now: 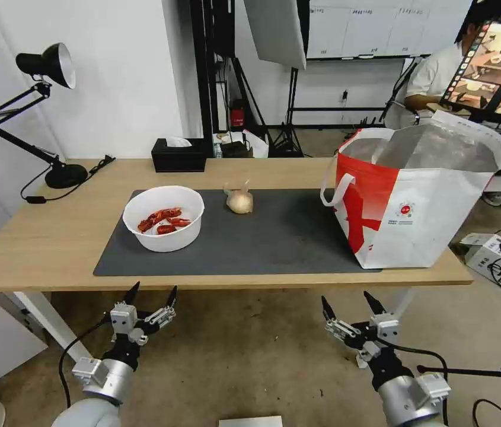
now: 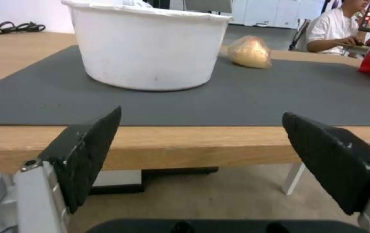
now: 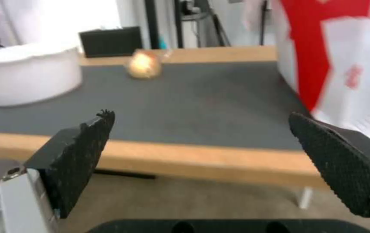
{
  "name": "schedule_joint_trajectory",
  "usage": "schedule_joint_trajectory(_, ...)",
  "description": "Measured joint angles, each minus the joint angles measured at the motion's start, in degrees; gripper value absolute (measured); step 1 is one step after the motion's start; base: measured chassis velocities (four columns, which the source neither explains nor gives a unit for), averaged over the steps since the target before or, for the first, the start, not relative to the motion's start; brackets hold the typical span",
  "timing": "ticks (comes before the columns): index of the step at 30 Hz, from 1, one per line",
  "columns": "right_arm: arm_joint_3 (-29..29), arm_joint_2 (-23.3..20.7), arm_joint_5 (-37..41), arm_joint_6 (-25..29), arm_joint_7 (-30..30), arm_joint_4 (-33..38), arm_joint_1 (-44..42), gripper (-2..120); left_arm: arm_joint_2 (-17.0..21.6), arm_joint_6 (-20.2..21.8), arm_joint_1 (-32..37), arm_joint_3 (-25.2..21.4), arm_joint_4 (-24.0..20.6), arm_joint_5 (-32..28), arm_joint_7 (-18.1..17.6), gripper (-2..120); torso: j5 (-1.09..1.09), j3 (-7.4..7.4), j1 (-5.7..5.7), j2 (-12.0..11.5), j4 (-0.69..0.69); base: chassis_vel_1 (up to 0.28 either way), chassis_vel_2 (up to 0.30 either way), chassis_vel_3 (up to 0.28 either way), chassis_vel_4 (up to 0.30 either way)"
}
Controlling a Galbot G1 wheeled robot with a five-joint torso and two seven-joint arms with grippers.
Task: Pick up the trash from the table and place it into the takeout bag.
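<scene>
Long light-wood table [image 1: 42, 243] with dark grey mat [image 1: 286, 237]. The white round bowl of red crayfish shells [image 1: 163, 217] and the small knotted clear bag [image 1: 239, 200] lie on the mat, both outside the white-and-red foil-lined takeout bag [image 1: 416, 201] standing at the mat's right end. Left gripper [image 1: 152, 295] and right gripper [image 1: 350, 302] hover before the table's near edge, fingers spread, empty. By this evidence, both items remain to be bagged.

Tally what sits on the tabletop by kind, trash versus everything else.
Trash: 2, white bowl of red shells, small knotted bag
Bags: 1, takeout bag
Other: 3, grey mat, black tissue box, desk lamp
Total: 6
</scene>
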Motion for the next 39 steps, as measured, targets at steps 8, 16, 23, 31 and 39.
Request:
schedule_joint_trajectory(8,-6.8,-6.8,6.1,-6.2,2.6,0.1,15.1,100,-0.5,0.7,1.2,-0.4,-1.1,0.6,0.1,100,0.01,0.00,0.00,0.0,0.02,0.000,0.000,0.000,0.000)
schedule_joint_trajectory(16,-16.3,-11.4,12.6,-8.8,3.3,-7.3,33.6,100,-1.3,0.8,2.1,-1.1,-1.5,1.5,0.0,100,-0.01,0.01,0.00,0.0,-0.01,0.000,0.000,0.000,0.000)
schedule_joint_trajectory(23,-29.3,-8.3,16.8,-9.3,6.3,-20.3,51.7,100,-1.3,0.7,3.4,-2.4,-1.6,1.5,-0.1,100,0.00,0.01,0.01,0.0,0.01,0.000,0.000,0.000,0.000)
schedule_joint_trajectory(31,-39.4,-0.9,21.6,-9.2,9.3,-34.6,68.1,100,-1.3,0.2,4.3,-3.5,-1.4,1.1,0.0,100,-0.01,0.01,0.01,0.0,0.02,0.000,0.000,0.000,0.000)
schedule_joint_trajectory(39,-45.2,8.0,23.2,-9.0,10.2,-50.2,76.9,100,-1.4,-0.2,4.1,-3.6,-0.5,0.6,0.0,100,-0.01,0.01,0.01,0.0,0.01,0.000,0.000,0.000,0.000)
